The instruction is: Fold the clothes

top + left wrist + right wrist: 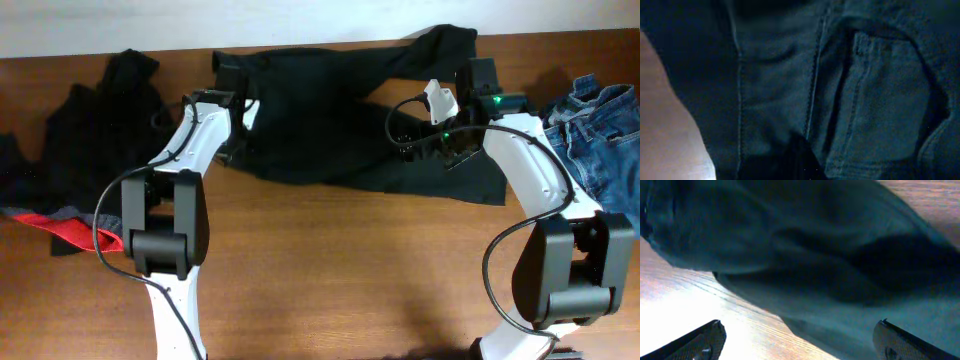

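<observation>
Spreading across the far middle of the brown wooden table (330, 290), the long black trousers (330, 110) lie rumpled, one leg reaching towards the far edge on the right. The left gripper (238, 120) sits on their left end with its jaws together, pressed into the cloth. The left wrist view is filled with seams and a stitched pocket (885, 100), and I cannot tell whether a fold is actually pinched. The right gripper (420, 140) hangs over the right part of the trousers. Its fingers (695, 340) stand wide apart with nothing between them, dark cloth and a strip of wood below.

A heap of limp black garments (110, 110) crowds the far left corner, close beside the white left arm (185, 160). A garment with a red-and-grey edge (70, 232) lies by that arm's base, at the left table edge. Crumpled blue denim jeans (600, 130) lie at the right edge, just beside the white right arm (535, 165) and near the trousers' right end. Between the two arms, the near half of the table shows bare wood up to the near edge.
</observation>
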